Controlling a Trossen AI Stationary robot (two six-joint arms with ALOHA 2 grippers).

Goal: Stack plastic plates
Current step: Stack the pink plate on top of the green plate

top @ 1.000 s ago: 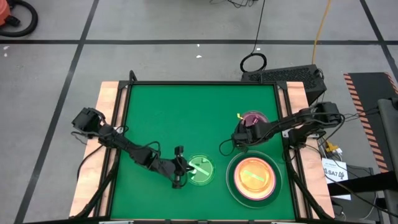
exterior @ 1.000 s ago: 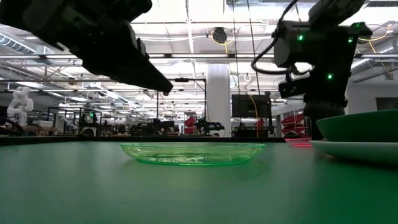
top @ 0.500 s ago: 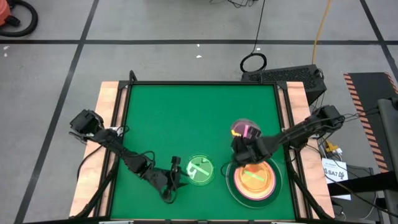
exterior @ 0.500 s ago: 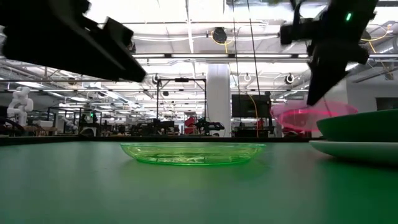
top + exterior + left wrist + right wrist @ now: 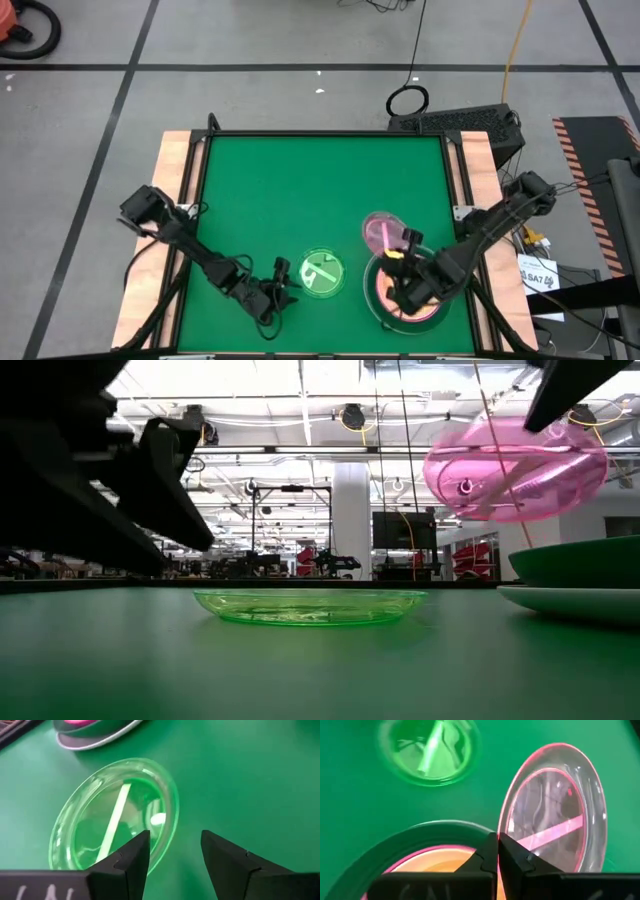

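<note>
Right gripper (image 5: 403,262) now lifts pink plate (image 5: 385,232) by its rim, tilted above stack (image 5: 432,312), left gripper (image 5: 283,280) open beside green plate (image 5: 322,273).

We note a green table mat (image 5: 300,190) framed by pale wooden edging (image 5: 172,165). A black cable coil (image 5: 407,100) lies on the grey floor (image 5: 250,40) beyond, a yellow cable (image 5: 515,45) nearby. A white pillar (image 5: 351,520) stands in the room behind.
</note>
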